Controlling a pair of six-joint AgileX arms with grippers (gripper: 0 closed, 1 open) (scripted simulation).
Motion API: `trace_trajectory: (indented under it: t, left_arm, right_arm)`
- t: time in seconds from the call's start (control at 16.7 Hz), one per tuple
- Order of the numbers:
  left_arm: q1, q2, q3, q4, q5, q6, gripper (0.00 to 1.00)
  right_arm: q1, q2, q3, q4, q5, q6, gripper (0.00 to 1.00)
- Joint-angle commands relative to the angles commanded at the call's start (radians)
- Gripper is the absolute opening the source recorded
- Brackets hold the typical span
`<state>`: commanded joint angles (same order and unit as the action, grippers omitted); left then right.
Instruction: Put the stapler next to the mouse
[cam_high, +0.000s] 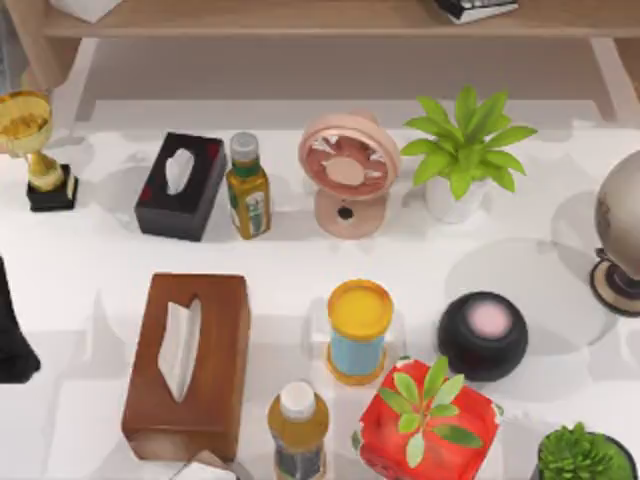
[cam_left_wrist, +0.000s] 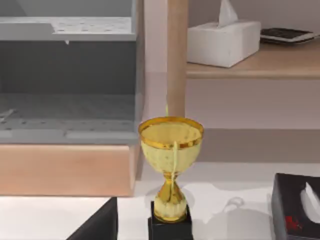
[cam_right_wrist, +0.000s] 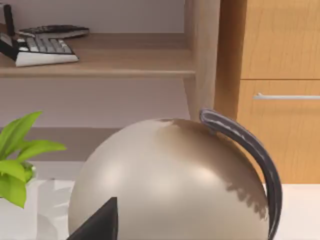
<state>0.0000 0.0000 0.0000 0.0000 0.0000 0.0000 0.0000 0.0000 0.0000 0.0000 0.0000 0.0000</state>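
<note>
Left arm (cam_high: 12, 335): a dark shape, cut off by the table's left edge.
Left gripper (cam_left_wrist: 97, 225): only a dark wedge of it shows at the edge of the left wrist view; I cannot tell how it is set or whether it holds anything.
Trophy (cam_high: 28, 140): gold cup on a black base, far left at the back; in the left wrist view (cam_left_wrist: 171, 165) it stands upright straight ahead, with no engraving I can read.
Black tissue box (cam_high: 180, 185): just right of the trophy; it bears a red mark (cam_left_wrist: 291, 223) too small to read.
Brown tissue box (cam_high: 188, 360): in front, with a white tissue poking out.
Tea bottle (cam_high: 247, 188): beside the black box; its label is green and yellow, the wording illegible.
Second bottle (cam_high: 298, 430): cut off by the front edge.
Pink fan (cam_high: 348, 170): at the centre back.
Yellow-lidded can (cam_high: 358, 332): blue band, no legible print.
Red-potted plant (cam_high: 428, 420): partly out of frame.
White-potted plant (cam_high: 462, 150): right of the fan.
Black round speaker (cam_high: 483, 335): pink top.
Globe (cam_high: 620, 230): cut off at the right; it looms close in the right wrist view (cam_right_wrist: 170, 180).
Right gripper (cam_right_wrist: 95, 222): a dark wedge before the globe; state cannot be told.
Stapler and mouse: I cannot tell where either lies.
Surface: white table (cam_high: 70, 260), crowded.
Room: wooden shelf (cam_high: 300, 18) behind, holding a white tissue box (cam_left_wrist: 223, 42) and a keyboard (cam_right_wrist: 42, 50); wooden drawers (cam_right_wrist: 280, 90) at the right.
</note>
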Motion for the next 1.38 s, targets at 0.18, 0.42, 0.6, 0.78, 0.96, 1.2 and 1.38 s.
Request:
trace_trajectory:
  t: [0.18, 0.42, 0.6, 0.78, 0.96, 1.2, 1.38]
  left_arm:
    - [0.000, 0.013, 0.006, -0.013, 0.000, -0.002, 1.00]
    - [0.019, 0.163, 0.079, -0.156, -0.004, -0.026, 1.00]
    - [0.052, 0.377, 0.180, -0.332, -0.005, -0.066, 1.00]
    - [0.098, 0.628, 0.307, -0.524, -0.008, -0.124, 1.00]
    - [0.142, 0.876, 0.434, -0.702, -0.008, -0.189, 1.00]
    - [0.190, 1.135, 0.574, -0.885, -0.006, -0.266, 1.00]
    - [0.208, 1.229, 0.635, -0.963, -0.003, -0.301, 1.00]
  right_arm:
    - [0.000, 0.000, 0.000, 0.000, 0.000, 0.000, 1.00]
    - [0.000, 0.000, 0.000, 0.000, 0.000, 0.000, 1.00]
    - [0.000, 0.000, 0.000, 0.000, 0.000, 0.000, 1.00]
    - [0.000, 0.000, 0.000, 0.000, 0.000, 0.000, 1.00]
    - [0.000, 0.000, 0.000, 0.000, 0.000, 0.000, 1.00]
    - [0.000, 0.000, 0.000, 0.000, 0.000, 0.000, 1.00]
    - [0.000, 0.000, 0.000, 0.000, 0.000, 0.000, 1.00]
